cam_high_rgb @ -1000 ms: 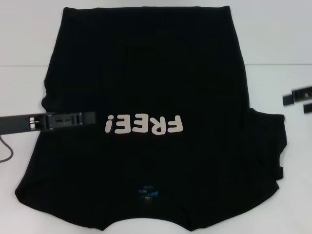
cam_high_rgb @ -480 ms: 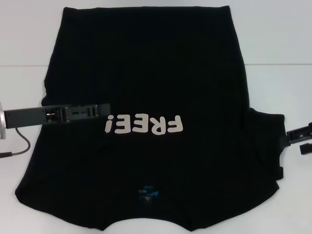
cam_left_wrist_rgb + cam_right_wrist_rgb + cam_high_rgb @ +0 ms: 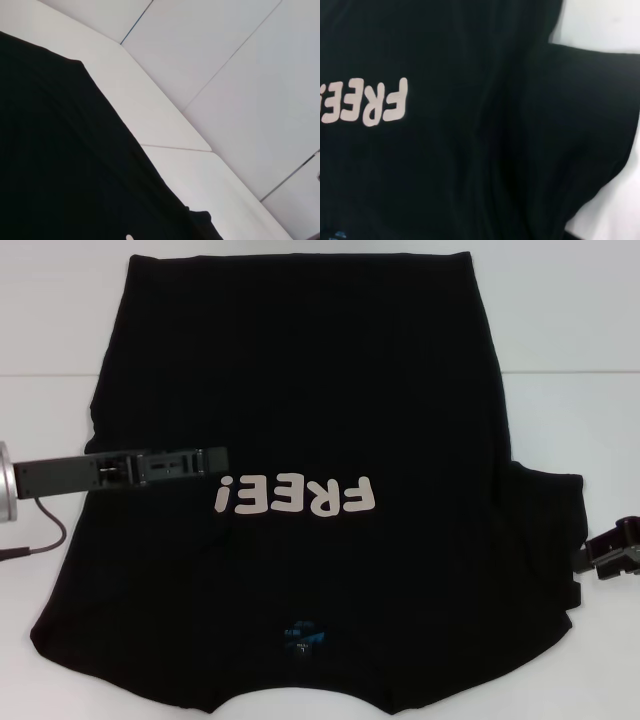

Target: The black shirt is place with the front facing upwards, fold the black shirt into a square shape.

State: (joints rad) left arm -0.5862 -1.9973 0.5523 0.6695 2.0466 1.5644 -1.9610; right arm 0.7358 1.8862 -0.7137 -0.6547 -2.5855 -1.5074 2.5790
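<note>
Left gripper (image 3: 205, 460) at centre-left of the head view, reaching over the black shirt (image 3: 310, 370) beside the "FREE!" lettering (image 3: 295, 496); cannot tell whether its claw is spread or closed. Shirt lies flat, front up, on the white table (image 3: 570, 330), filling mid-frame, neck label (image 3: 301, 633) at lower centre. Right gripper (image 3: 612, 552) at right edge beside the sleeve; its claw state cannot be told.

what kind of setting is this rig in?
Probably a lab or test bench, not a home. A plain white tabletop made of joined panels, white panelled walls behind, and only the black shirt laid flat, with the left end effector over it.
</note>
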